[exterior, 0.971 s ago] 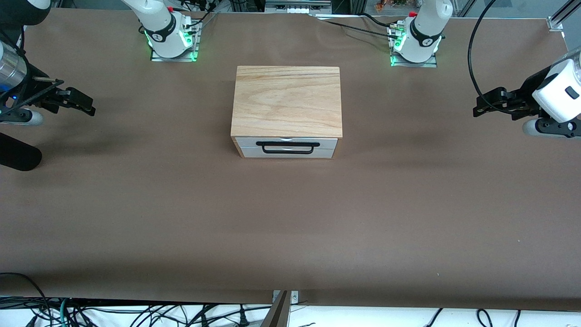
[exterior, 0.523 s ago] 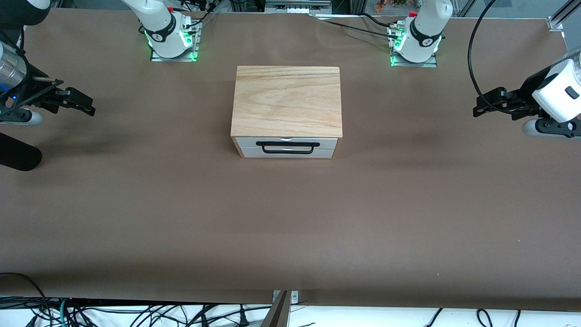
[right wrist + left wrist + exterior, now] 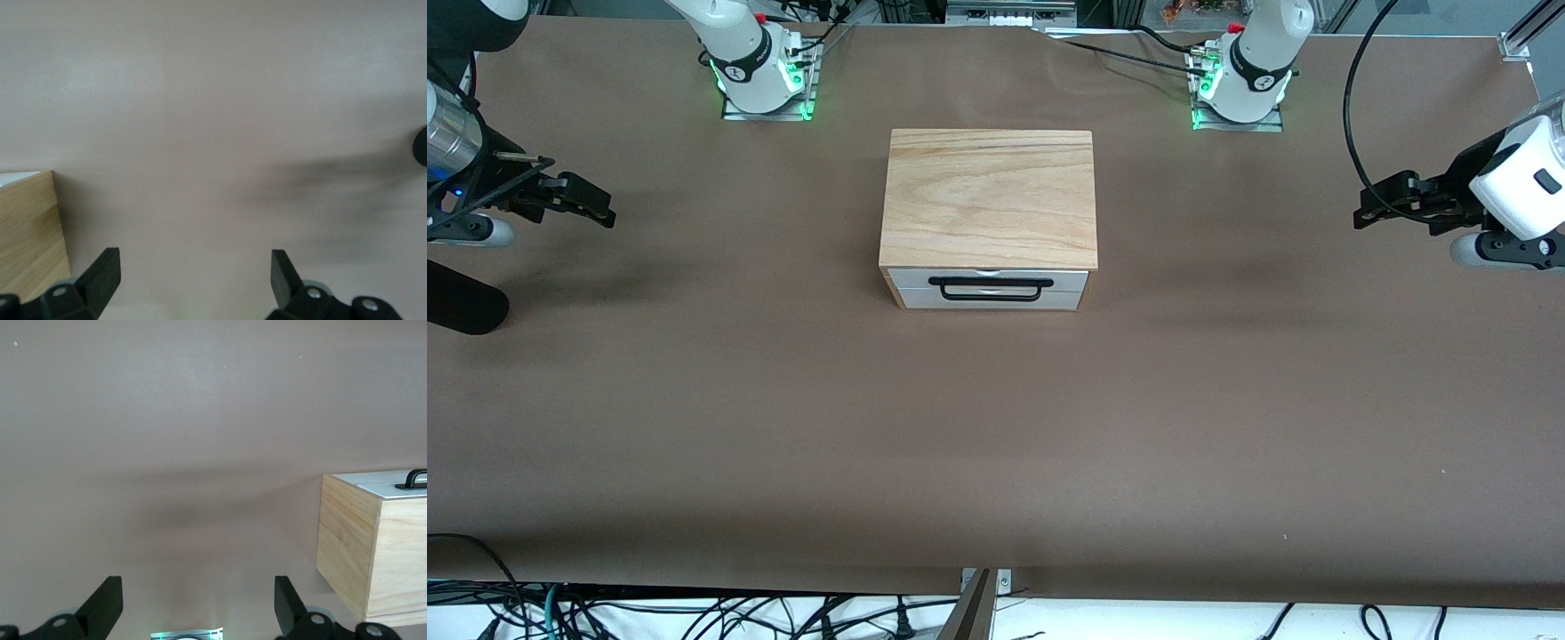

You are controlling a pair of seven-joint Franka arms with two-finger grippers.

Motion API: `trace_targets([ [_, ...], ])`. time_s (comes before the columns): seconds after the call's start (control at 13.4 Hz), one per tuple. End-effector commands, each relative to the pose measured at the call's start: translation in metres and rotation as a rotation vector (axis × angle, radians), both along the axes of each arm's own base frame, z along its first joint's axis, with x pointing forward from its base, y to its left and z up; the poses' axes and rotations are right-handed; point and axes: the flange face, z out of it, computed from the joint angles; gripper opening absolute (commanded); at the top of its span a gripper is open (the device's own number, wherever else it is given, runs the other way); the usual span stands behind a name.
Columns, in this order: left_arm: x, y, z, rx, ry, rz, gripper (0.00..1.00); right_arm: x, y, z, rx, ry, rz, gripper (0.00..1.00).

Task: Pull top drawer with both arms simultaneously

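Top drawer (image 3: 992, 282) shut in wooden box (image 3: 988, 197), mid-bench. No change over last second. Left claw (image 3: 1371, 209) and right claw (image 3: 596, 206) released, hovering over bench ends. Approach not begun.

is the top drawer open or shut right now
Shut. The top drawer has its white front flush with the wooden box, directly under the lid's edge; its black handle is untouched.

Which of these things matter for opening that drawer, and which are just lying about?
For the job:
- top drawer, shut
- its black handle
- left gripper, open
- right gripper, open

Just there:
- lower drawer front
- cables at the table's edge
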Motion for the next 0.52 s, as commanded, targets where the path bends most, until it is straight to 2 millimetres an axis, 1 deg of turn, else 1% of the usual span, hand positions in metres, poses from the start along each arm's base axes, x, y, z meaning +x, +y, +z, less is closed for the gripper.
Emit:
trace_targets([
  [0.0, -0.0015, -0.0017, 0.0009, -0.011, -0.005, 0.003, 1.00, -0.0012, -0.0011, 0.0004, 0.002, -0.005, 0.009, 1.00],
  [0.45, -0.0015, -0.0017, 0.0009, -0.011, -0.005, 0.003, 1.00, -0.0022, -0.0011, 0.0008, 0.002, 0.000, 0.012, 1.00],
])
